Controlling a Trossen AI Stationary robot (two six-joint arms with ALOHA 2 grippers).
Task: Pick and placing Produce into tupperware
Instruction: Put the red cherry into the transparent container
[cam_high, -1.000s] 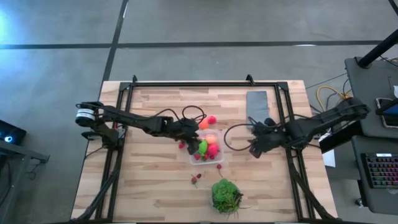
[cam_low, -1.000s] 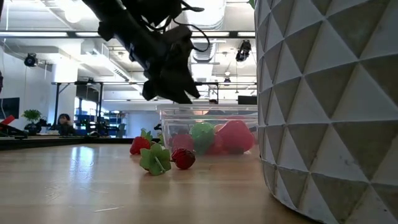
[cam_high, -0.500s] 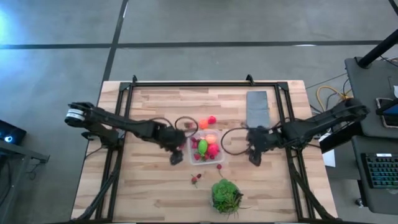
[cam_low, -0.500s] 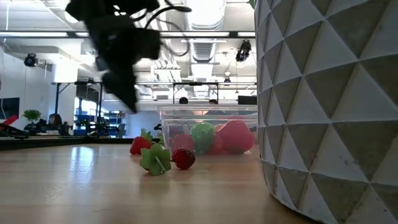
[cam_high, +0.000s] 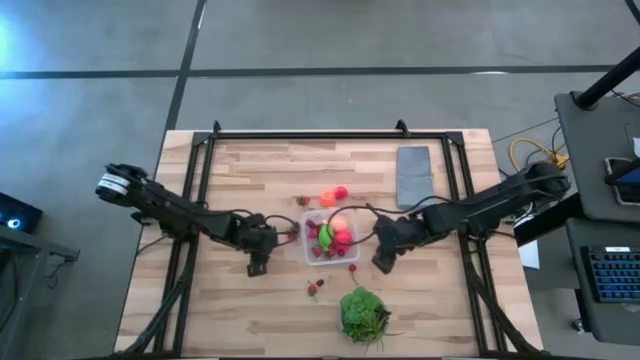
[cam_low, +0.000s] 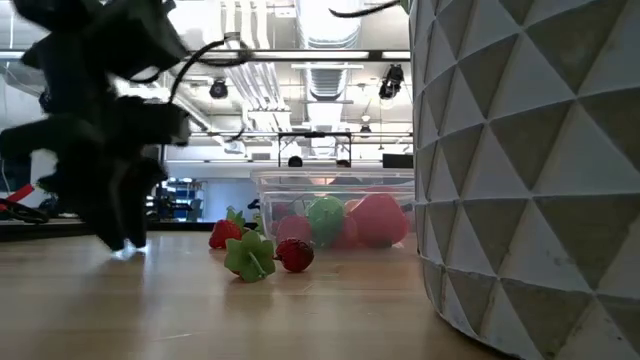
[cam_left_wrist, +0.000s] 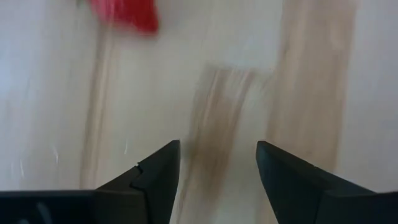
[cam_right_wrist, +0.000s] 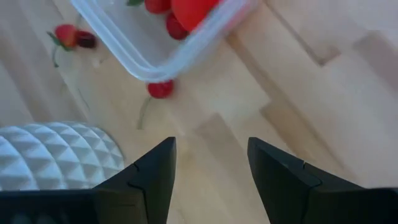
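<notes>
The clear tupperware (cam_high: 332, 240) sits mid-table with a lime-green, a pink, an orange piece and red berries inside; the low view shows it (cam_low: 335, 188) too. Loose produce lies around it: an orange and a pink piece (cam_high: 333, 196) on its far side, a berry (cam_high: 352, 267) by its near right corner, and berries (cam_high: 315, 288) nearer. My left gripper (cam_high: 257, 264) hangs open and empty over bare wood, left of the tupperware (cam_left_wrist: 217, 162). My right gripper (cam_high: 383, 260) is open and empty at the container's near right corner (cam_right_wrist: 211, 162), close to the single berry (cam_right_wrist: 160, 89).
A green plant in a white faceted pot (cam_high: 363, 314) stands near the table's near edge, close to my right gripper and filling the right of the low view (cam_low: 530, 170). A flat grey slab (cam_high: 413, 172) lies toward the far right. Bare wood lies left of the tupperware.
My left gripper has left the tupperware's left rim, moving toward the table's left and near edges and down close to the wood. My right gripper has moved left and nearer, up to the container's near right corner. No produce has moved.
</notes>
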